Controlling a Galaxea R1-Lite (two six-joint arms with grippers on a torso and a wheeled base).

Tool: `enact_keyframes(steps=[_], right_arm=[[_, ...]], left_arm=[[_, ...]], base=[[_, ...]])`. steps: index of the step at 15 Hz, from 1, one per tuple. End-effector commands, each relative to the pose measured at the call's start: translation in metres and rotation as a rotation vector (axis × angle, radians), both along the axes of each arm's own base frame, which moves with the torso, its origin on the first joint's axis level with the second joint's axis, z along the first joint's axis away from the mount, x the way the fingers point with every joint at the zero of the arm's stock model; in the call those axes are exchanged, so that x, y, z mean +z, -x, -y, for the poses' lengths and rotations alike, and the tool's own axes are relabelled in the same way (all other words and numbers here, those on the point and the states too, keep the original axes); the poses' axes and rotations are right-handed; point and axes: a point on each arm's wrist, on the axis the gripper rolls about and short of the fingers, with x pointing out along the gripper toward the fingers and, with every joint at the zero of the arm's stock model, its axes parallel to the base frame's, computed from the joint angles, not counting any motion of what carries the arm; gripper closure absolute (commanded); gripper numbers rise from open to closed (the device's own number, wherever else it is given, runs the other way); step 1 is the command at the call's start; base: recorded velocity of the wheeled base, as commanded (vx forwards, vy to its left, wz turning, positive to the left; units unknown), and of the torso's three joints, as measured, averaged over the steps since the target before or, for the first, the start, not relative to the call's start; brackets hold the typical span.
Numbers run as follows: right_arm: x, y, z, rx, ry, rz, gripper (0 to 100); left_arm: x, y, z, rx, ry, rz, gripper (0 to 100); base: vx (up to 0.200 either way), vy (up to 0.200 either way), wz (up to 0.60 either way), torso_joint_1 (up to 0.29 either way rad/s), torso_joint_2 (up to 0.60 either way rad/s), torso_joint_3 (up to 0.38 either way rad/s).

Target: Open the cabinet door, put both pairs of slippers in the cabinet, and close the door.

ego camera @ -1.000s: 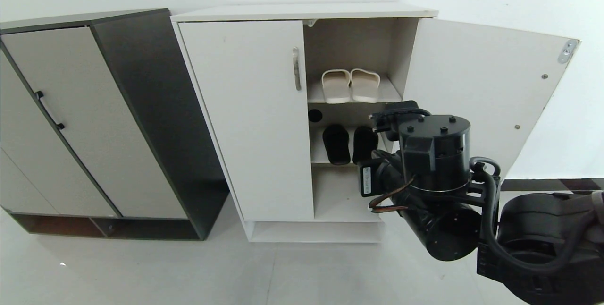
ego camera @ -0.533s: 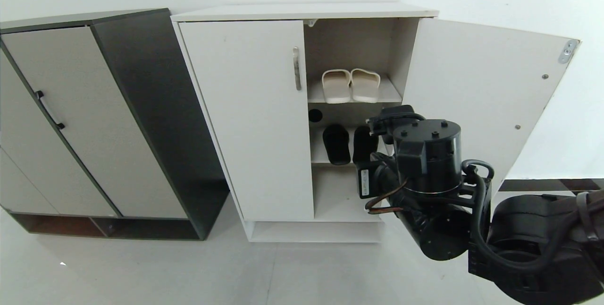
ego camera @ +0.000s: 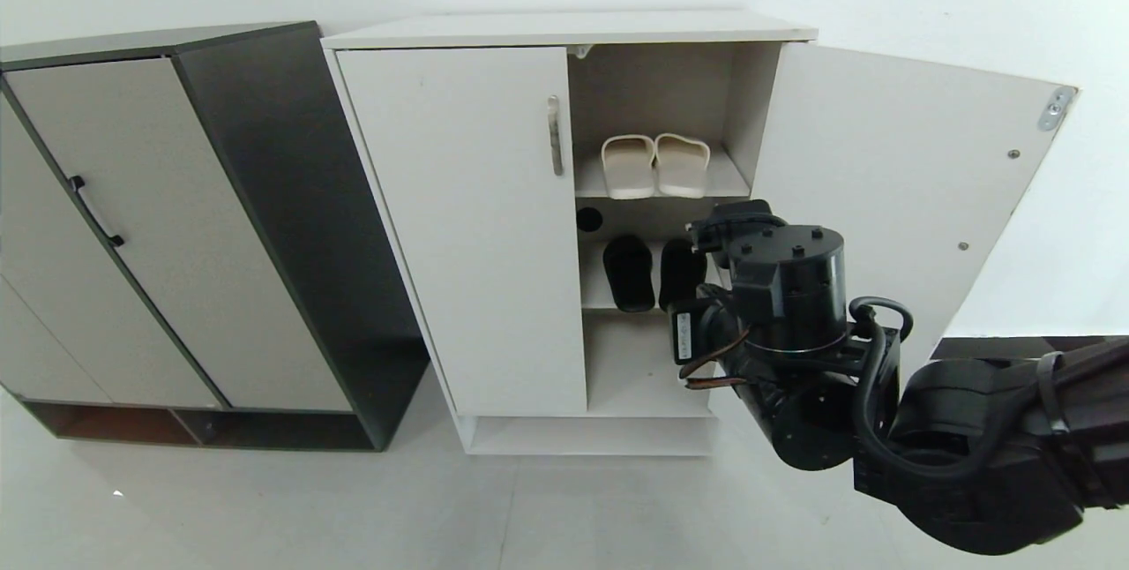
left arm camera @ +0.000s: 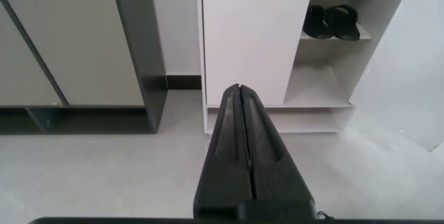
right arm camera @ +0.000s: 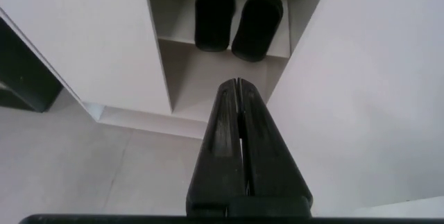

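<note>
The white cabinet has its right door swung wide open and its left door shut. A cream pair of slippers lies on the upper shelf, and a black pair of slippers on the middle shelf. The black pair also lies beyond my right gripper, which is shut and empty in front of the lower compartment, beside the open door. My left gripper is shut and empty, low over the floor and well back from the cabinet, with the black slippers far off.
A dark grey cabinet with a shut door stands directly left of the white one. The bottom shelf of the white cabinet is bare. Pale floor stretches in front of both cabinets. The open door's edge reaches far right.
The head camera has tipped slightly, so the whole picture sits a little lower. My right arm has shifted a bit to the left in front of the open compartment. The slippers have not moved.
</note>
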Motion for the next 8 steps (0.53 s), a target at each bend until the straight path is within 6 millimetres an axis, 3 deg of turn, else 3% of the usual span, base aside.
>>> enact_keyframes(steps=[1,8], right_arm=[[-0.0014,-0.0002,-0.0002,0.000,0.005,-0.004,100],[0.0008,-0.0047,0.0036,-0.017,-0.001,0.001,100]], left_arm=[[-0.0003,-0.0001,0.0000,0.000,0.000,-0.004,100],[-0.0003,-0.0001,0.0000,0.000,0.000,-0.004,100]], base=[[0.000,0.000,0.00,0.017,-0.12,-0.315],[0.000,0.000,0.00,0.073,-0.46,-0.360]])
